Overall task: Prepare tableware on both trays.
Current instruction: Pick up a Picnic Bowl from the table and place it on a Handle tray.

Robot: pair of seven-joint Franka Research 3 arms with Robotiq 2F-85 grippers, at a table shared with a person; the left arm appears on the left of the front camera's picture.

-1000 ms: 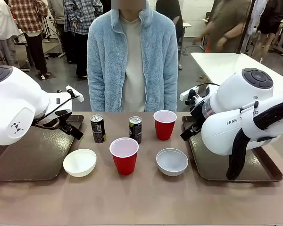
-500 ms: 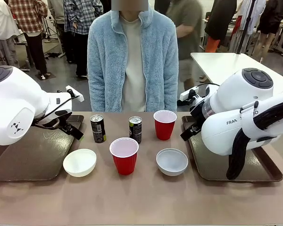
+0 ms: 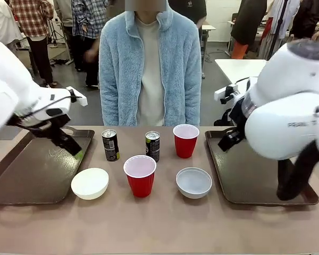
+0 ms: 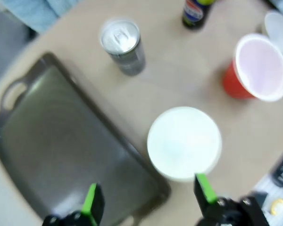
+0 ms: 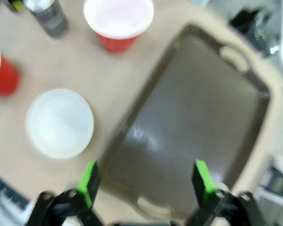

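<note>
Two dark brown trays lie at the table's ends, the left tray (image 3: 21, 178) (image 4: 47, 146) and the right tray (image 3: 255, 180) (image 5: 188, 122). Between them stand two red cups (image 3: 141, 176) (image 3: 185, 140), two dark cans (image 3: 110, 145) (image 3: 152, 146), a cream bowl (image 3: 90, 183) (image 4: 184, 142) and a grey bowl (image 3: 194, 182) (image 5: 60, 123). My left gripper (image 3: 72, 149) (image 4: 148, 195) hangs open above the left tray's inner rim, beside the cream bowl. My right gripper (image 3: 227, 141) (image 5: 145, 183) hangs open over the right tray's inner edge, near the grey bowl. Neither holds anything.
A person in a pale blue fleece (image 3: 149, 64) stands at the far edge, hands out of sight. Other people move in the background, and a white table (image 3: 244, 69) stands at the back right. Bare tabletop runs along the near edge.
Both arms have lifted and swung. The left gripper now points down over the left tray's inner rim, and the right arm's body sits higher. Tableware has not moved.
</note>
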